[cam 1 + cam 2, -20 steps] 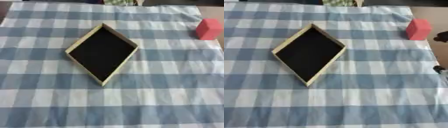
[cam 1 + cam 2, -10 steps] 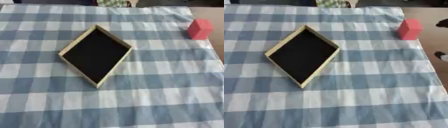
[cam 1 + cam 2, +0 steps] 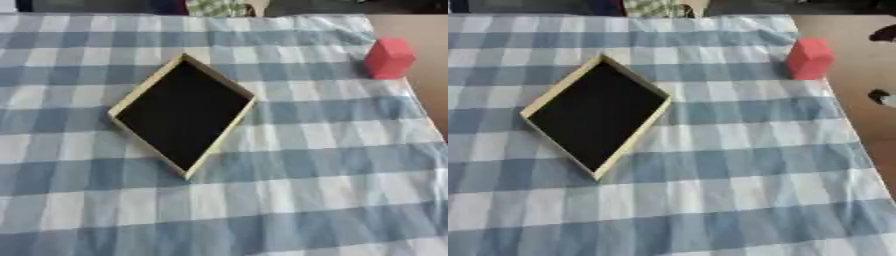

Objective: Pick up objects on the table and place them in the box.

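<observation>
While only the right hand's fingertips are showing at the right edge of the view, standing open, the box [image 3: 182, 114] is lying empty mid-tabletop [image 3: 332, 200] and the red block [image 3: 388, 58] is sitting far right at the cloth's edge; reaching there needs care against nudging it off.

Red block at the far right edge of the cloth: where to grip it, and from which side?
Likely best from above with the right arm, thumb and fingers across the two opposite side faces of the red block, near its top. It stands upright and alone at the right edge of the checked cloth, well apart from the box, so nothing crowds those faces. Only the right hand's open fingertips are in view.
</observation>
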Robot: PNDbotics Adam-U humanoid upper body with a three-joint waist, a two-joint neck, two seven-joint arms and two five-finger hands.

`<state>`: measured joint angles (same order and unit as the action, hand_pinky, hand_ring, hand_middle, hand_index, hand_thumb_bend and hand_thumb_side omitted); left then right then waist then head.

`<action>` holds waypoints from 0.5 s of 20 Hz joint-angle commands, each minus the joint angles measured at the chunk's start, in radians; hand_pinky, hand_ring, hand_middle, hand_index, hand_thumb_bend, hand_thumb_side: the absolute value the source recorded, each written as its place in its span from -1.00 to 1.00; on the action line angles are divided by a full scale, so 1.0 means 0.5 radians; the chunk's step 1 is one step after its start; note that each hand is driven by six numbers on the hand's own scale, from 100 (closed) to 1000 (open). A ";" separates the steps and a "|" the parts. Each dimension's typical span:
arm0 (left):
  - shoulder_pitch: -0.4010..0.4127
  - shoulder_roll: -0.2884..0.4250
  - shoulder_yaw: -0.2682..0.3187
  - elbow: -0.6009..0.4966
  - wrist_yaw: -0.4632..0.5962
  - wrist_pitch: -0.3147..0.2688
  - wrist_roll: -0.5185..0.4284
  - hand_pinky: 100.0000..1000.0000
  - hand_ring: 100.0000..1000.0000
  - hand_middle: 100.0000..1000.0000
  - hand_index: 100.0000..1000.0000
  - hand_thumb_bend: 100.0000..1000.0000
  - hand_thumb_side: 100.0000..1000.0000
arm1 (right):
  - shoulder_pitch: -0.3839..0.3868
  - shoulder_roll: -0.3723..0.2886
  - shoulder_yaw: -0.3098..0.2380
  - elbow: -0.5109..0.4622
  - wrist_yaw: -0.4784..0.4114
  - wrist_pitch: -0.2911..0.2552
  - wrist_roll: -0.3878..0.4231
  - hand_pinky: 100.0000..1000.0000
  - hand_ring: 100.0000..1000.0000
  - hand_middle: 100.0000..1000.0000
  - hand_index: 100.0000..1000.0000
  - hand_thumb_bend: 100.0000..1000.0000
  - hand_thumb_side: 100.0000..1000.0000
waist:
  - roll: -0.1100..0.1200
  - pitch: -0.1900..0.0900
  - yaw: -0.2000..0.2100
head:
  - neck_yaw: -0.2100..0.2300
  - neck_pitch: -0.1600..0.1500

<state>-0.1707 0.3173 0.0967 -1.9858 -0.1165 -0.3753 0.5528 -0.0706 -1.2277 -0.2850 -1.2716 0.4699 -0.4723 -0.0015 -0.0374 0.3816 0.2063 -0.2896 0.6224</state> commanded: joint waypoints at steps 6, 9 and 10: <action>-0.007 0.064 -0.007 -0.028 0.015 -0.001 -0.021 0.60 0.65 0.47 0.31 -0.97 0.61 | -0.196 -0.187 0.092 0.212 -0.075 -0.102 0.095 0.96 0.89 0.79 0.90 -0.26 -0.87 | 0.001 -0.049 0.022 | -0.046 -0.039; -0.012 0.063 -0.013 -0.028 0.021 -0.002 -0.029 0.60 0.65 0.48 0.31 -0.97 0.61 | -0.272 -0.193 0.131 0.264 -0.084 -0.131 0.132 0.96 0.89 0.79 0.90 -0.27 -0.86 | 0.001 -0.047 0.034 | -0.061 -0.047; -0.013 0.062 -0.014 -0.028 0.022 -0.002 -0.031 0.60 0.65 0.48 0.31 -0.97 0.61 | -0.295 -0.194 0.144 0.275 -0.085 -0.140 0.146 0.96 0.89 0.80 0.90 -0.26 -0.86 | 0.001 -0.045 0.037 | -0.065 -0.050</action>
<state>-0.1707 0.3245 0.0904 -1.9858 -0.1096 -0.3755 0.5432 -0.2084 -1.2575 -0.2097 -1.1435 0.4379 -0.5365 0.0630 -0.0374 0.3790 0.2265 -0.3169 0.6113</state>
